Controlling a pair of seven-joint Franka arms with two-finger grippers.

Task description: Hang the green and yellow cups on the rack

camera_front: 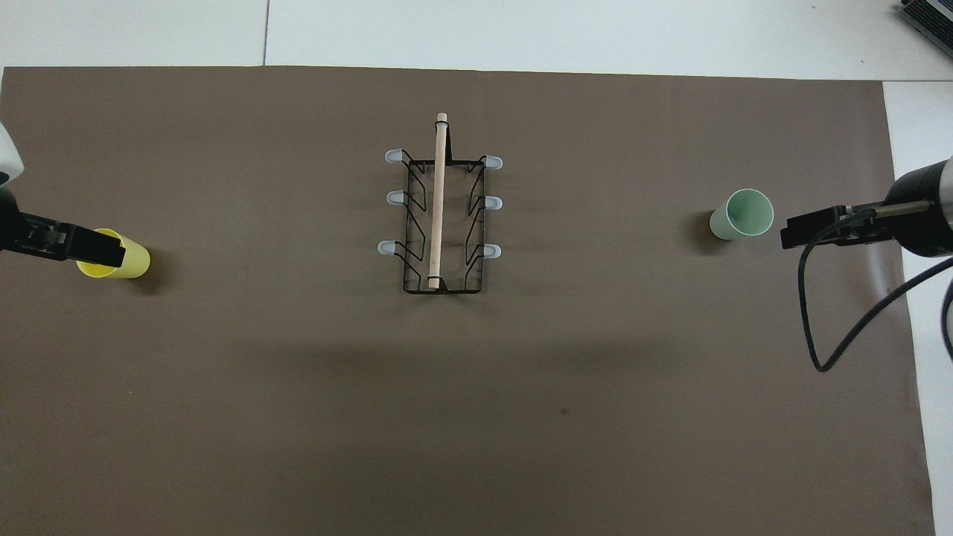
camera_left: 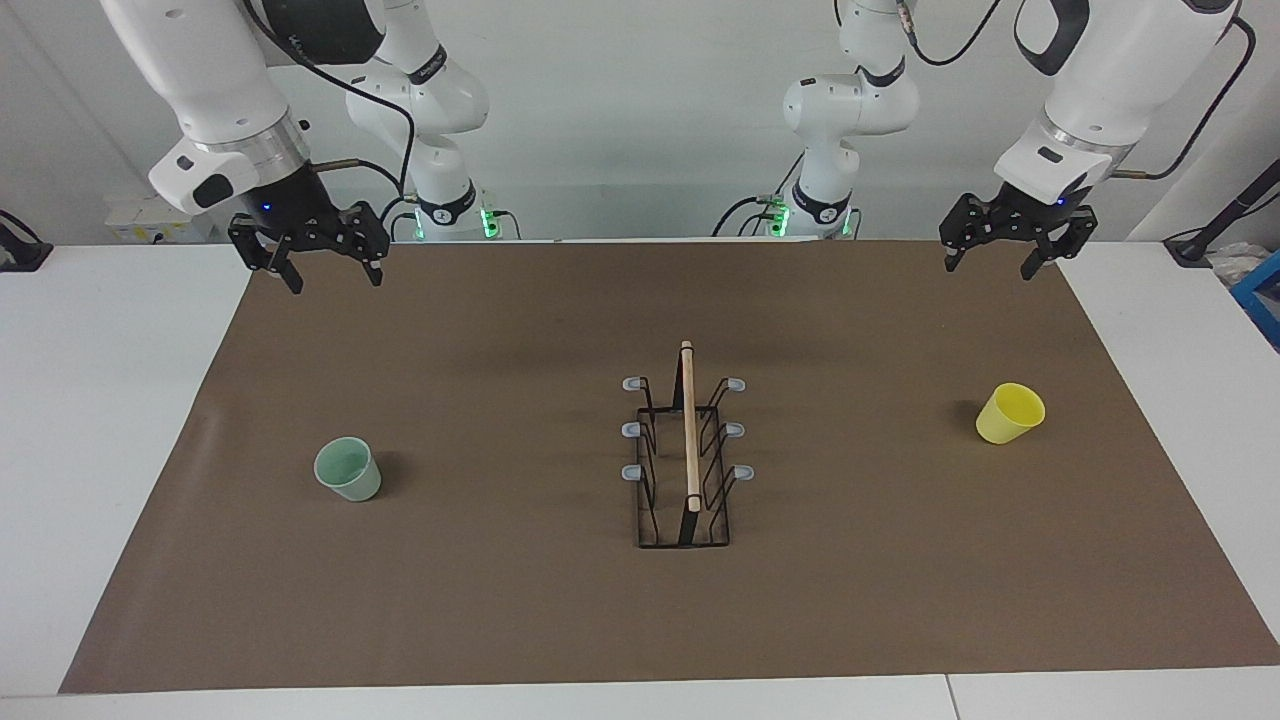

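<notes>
Facing view: the rack is seen standing mid-table on the brown mat, its wooden rod running along the top. The green cup is set upright toward the right arm's end, the yellow cup toward the left arm's end, also upright. Both the left gripper and the right gripper are held raised over the mat's left and right sides, jaws spread wide, nothing gripped.
</notes>
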